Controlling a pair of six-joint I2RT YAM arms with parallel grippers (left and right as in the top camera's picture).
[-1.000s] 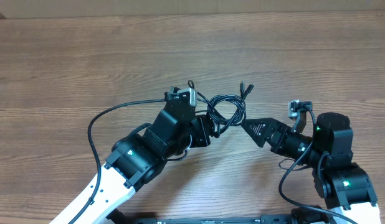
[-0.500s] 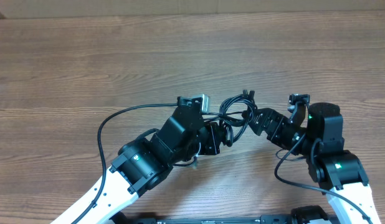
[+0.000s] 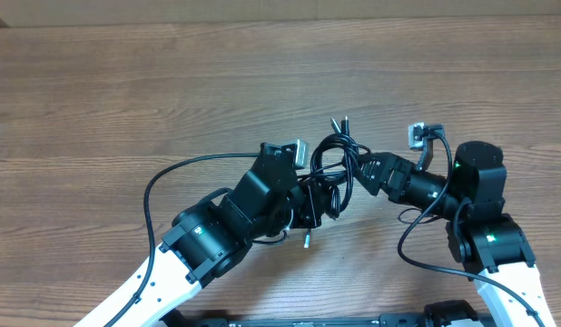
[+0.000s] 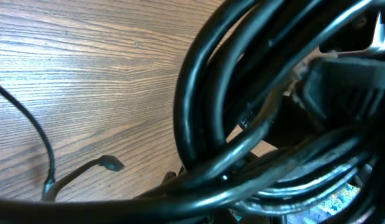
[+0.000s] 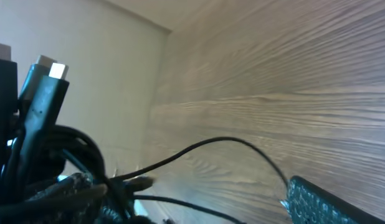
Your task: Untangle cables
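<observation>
Okay, I'm looking down from the overhead and the cables (image 3: 333,156) are bunched in one dark knot near the middle of the table (image 3: 126,91), right between my two arms. My left gripper (image 3: 315,202) is clenched tight, and as far as I can judge it has the near side of that bundle pinched; on the left wrist camera the thick black loops (image 4: 242,93) fill about the right half of the view, crossing over each other, too close for me to pick out single strands. My right gripper (image 3: 364,171) sits just beside the knot on the other side with its jaws spread wide, closed on nothing; on the right wrist view I see only one textured pad (image 5: 329,200) low in the corner, with the tangle off to the left. A pair of plug ends (image 3: 339,121) pokes out of the far side of the bunch, and one thin strand (image 5: 211,144) arcs loose over the wood. So, my read: barely started. No cord lies separated and straight on its own, the loops are all wound together, and every cable is left to pull free.
</observation>
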